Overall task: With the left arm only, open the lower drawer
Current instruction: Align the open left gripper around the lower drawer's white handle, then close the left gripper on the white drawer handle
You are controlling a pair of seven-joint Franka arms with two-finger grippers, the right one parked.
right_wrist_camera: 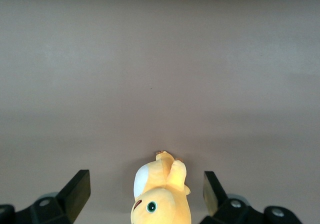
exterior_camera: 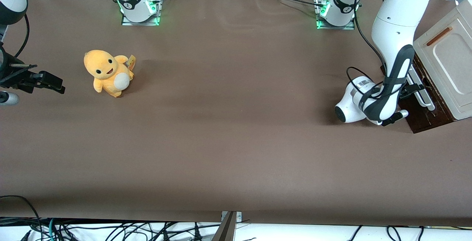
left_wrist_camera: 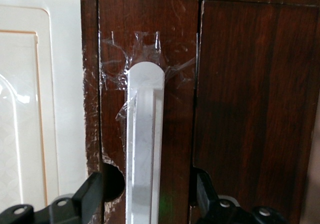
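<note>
At the lower drawer (left_wrist_camera: 150, 84), the open hand (left_wrist_camera: 150, 196) straddles its white handle (left_wrist_camera: 143, 149).

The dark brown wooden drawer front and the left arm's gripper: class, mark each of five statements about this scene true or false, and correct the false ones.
1. The gripper of the large white left arm is open, one finger on each side of the white bar handle. True.
2. The dark brown wooden lower drawer is pulled out, showing pale wood inside. False: it looks closed; no inside shows.
3. Clear tape is stuck around the handle's rounded end. True.
4. The yellow plush toy sits on the drawer unit. False: it sits on the brown table, toward the parked arm's end.
5. A cream panel lies beside the dark wooden front. True.
</note>
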